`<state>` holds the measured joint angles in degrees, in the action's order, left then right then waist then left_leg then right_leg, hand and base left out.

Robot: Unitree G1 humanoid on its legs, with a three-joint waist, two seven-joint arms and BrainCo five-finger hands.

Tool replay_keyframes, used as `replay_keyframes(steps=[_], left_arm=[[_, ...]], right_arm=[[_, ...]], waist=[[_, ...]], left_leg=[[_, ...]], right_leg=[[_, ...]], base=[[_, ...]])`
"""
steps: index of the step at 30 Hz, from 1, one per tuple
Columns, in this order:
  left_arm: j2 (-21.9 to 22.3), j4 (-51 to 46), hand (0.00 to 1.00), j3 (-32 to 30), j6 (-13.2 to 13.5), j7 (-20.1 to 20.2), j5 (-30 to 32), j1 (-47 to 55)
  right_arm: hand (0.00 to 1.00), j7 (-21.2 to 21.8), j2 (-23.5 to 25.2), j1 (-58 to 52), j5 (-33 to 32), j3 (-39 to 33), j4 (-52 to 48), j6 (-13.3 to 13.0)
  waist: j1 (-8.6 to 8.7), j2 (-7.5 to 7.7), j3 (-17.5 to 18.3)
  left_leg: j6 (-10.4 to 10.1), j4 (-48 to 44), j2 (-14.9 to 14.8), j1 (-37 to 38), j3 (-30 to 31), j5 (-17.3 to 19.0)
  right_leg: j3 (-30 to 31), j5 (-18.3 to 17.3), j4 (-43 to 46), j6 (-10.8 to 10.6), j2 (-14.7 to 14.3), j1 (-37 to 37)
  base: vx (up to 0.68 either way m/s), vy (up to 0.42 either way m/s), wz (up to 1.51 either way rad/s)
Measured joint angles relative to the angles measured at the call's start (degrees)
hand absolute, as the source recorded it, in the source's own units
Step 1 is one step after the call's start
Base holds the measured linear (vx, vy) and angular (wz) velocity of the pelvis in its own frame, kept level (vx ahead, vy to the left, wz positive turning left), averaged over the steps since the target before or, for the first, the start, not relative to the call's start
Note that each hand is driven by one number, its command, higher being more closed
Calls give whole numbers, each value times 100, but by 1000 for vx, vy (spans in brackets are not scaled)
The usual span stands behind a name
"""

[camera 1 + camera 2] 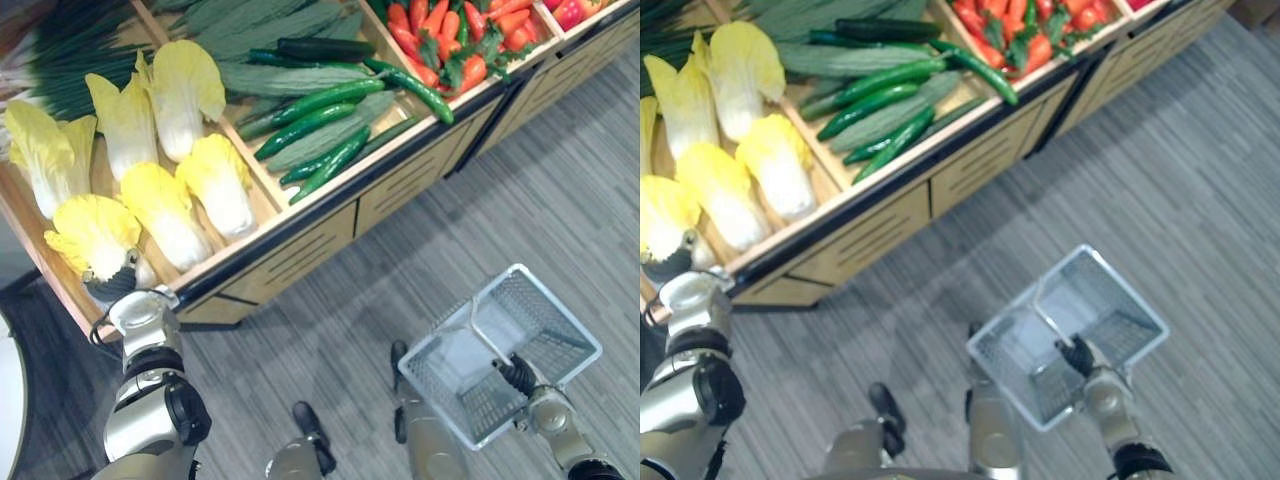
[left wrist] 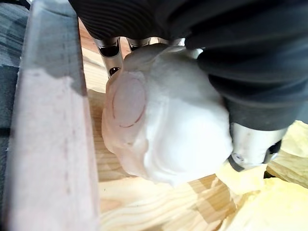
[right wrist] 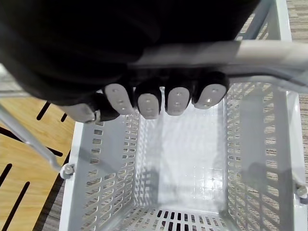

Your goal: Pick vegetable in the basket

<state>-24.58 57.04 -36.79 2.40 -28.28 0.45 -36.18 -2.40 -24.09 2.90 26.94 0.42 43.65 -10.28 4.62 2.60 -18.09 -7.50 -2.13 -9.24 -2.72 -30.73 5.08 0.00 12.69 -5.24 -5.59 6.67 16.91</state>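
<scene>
A yellow napa cabbage (image 1: 90, 235) lies at the front left corner of the wooden display bin. My left hand (image 1: 115, 285) reaches into that corner. In the left wrist view its fingers (image 2: 110, 48) and thumb (image 2: 250, 144) curl round the cabbage's white base (image 2: 168, 130), which rests against the bin's wooden floor. My right hand (image 1: 518, 375) hangs low at the right over the grey floor. Its fingers (image 3: 149, 103) are curled round the handle (image 3: 269, 50) of a white mesh basket (image 1: 460, 317). Nothing lies in the basket.
More napa cabbages (image 1: 180, 90) fill the left bin. Cucumbers (image 1: 310, 115) lie in the middle bin, carrots (image 1: 450, 35) and red peppers (image 1: 570, 12) farther right. The stand's wooden front (image 1: 300, 250) faces grey plank flooring (image 1: 540, 180).
</scene>
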Motion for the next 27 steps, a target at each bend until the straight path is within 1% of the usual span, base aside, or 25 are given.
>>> replay_keyframes(steps=[2, 4, 7, 8, 9, 11, 14, 17, 19, 20, 21, 23, 24, 25, 26, 27], left_arm=[[92, -62, 100, 174, 40, -22, -226, 2], [277, -283, 100, 295, 66, -56, -386, 20], [719, -900, 100, 501, 142, -222, -643, 272], [893, -1087, 100, 496, 158, -318, -716, 425], [958, -1193, 100, 496, 170, -346, -716, 503], [1186, -1668, 100, 480, 221, -561, -996, 756], [1380, -2219, 100, 401, 232, -799, -1144, 1123], [1391, -2648, 100, 193, 243, -941, -1150, 1252], [1391, -3148, 100, 6, 250, -1132, -1143, 1415], [1390, -3509, 100, -99, 251, -1263, -1059, 1454], [1390, -3658, 100, -135, 251, -1297, -1026, 1477], [1390, -4170, 100, -172, 240, -1377, -767, 1578], [1390, -4493, 100, -162, 213, -1422, -484, 1654], [1390, -4660, 100, -140, 205, -1425, -379, 1693], [1389, -5017, 100, -61, 180, -1420, -29, 1807], [1389, -5156, 100, -26, 158, -1408, 225, 1867]], right_arm=[[100, 0, 0, -45, 3, -16, 10, 9], [100, -3, 1, -89, 6, -66, 58, 14], [100, 0, 73, -134, 14, -199, 287, 13], [100, -7, 117, -240, 14, -252, 295, 15], [100, -4, 143, -289, 15, -280, 296, 14], [100, 4, 257, -435, 23, -448, 319, 12], [100, 24, 267, -538, 22, -551, 439, 18], [100, 42, 277, -630, 38, -678, 445, 19], [100, 50, 283, -716, 53, -710, 455, 27], [100, 50, 286, -779, 57, -732, 457, 27], [100, 50, 285, -795, 60, -734, 457, 26], [100, 54, 290, -857, 61, -738, 457, 24], [100, 52, 296, -879, 60, -746, 454, 20], [100, 53, 302, -890, 61, -760, 454, 16], [100, 54, 342, -910, 59, -870, 450, -3], [100, 50, 360, -919, 56, -929, 447, -7]], waist=[[2, -34, 68], [10, -73, 99], [7, -71, 195], [12, -68, 308], [15, -56, 353], [3, -34, 442], [-2, -40, 512], [-10, -29, 535], [-11, -32, 649], [-17, -30, 721], [-13, -30, 741], [-21, -30, 796], [-20, -26, 817], [-21, -19, 837], [-28, -8, 894], [-31, -11, 921]], left_leg=[[0, -1, 15, 0, 34, 0], [13, -4, 38, 14, 145, -8], [23, -3, 44, 150, 233, -15], [22, 1, 46, 153, 287, -14], [22, 0, 47, 148, 298, -14], [26, 0, 49, 151, 344, -17], [27, 2, 54, 198, 401, -18], [28, 6, 58, 194, 447, -26], [26, 11, 56, 192, 457, -30], [24, 14, 56, 193, 476, -33], [25, 15, 56, 198, 484, -34], [25, 24, 54, 278, 501, -34], [25, 32, 52, 296, 516, -34], [25, 35, 49, 295, 524, -33], [25, 48, 52, 294, 542, -33], [25, 56, 57, 295, 554, -33]], right_leg=[[-21, 4, -1, -7, 19, -21], [-98, 6, -9, -10, 59, -97], [-186, 6, -21, -12, 78, -292], [-222, 3, -48, -14, 82, -327], [-232, 3, -55, -14, 86, -330], [-255, 2, -56, -14, 83, -357], [-282, -1, -65, -16, 73, -438], [-308, -1, -64, -16, 77, -450], [-322, -1, -66, -15, 63, -454], [-342, 0, -69, -15, 62, -466], [-350, 0, -71, -15, 64, -479], [-372, -1, -74, -15, 63, -564], [-384, -3, -77, -15, 66, -622], [-391, -6, -77, -15, 70, -629], [-402, -12, -77, -16, 80, -627], [-409, -13, -77, -17, 84, -627]], base=[[-18, -19, 10], [-16, -16, 18], [-10, -9, 15], [-12, -14, 12], [-14, -18, 11], [-24, -33, 8], [-21, -29, 7], [-18, -23, 6], [7, -10, 2], [16, -13, 4], [15, -10, 7], [11, -8, 5], [-6, -7, 4], [-13, -11, 6], [-15, -10, 6], [-4, -12, 6]])
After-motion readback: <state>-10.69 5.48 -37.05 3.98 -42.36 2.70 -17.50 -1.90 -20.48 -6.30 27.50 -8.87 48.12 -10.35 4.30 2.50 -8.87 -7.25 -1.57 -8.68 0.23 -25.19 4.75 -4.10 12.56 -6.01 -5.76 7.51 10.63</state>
